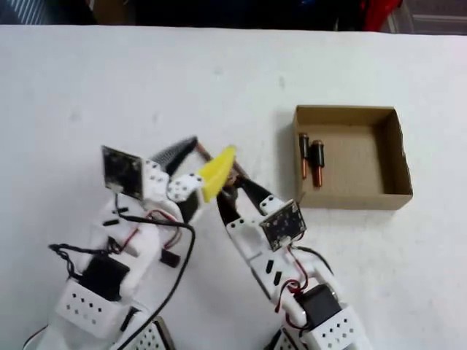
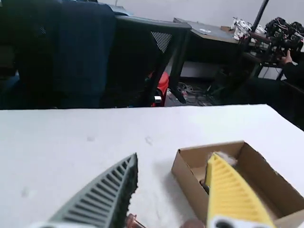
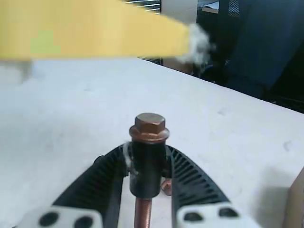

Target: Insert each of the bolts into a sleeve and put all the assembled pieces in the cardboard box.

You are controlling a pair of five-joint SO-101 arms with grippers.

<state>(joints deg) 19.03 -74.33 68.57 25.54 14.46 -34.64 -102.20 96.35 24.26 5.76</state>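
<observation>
My right gripper is shut on a black sleeve with a copper bolt through it, hexagonal head up and shank showing below. In the high view this gripper sits left of the cardboard box. My left gripper, with one grey and one yellow finger, stands open just above and left of it. A loose copper bolt lies by the grey finger. Two assembled pieces lie side by side in the box's left part.
The box stands right of both grippers, its right half bare. White table stretches far and left of the arms. Cables and both arm bases crowd the near edge. Chairs and desks stand beyond the far edge.
</observation>
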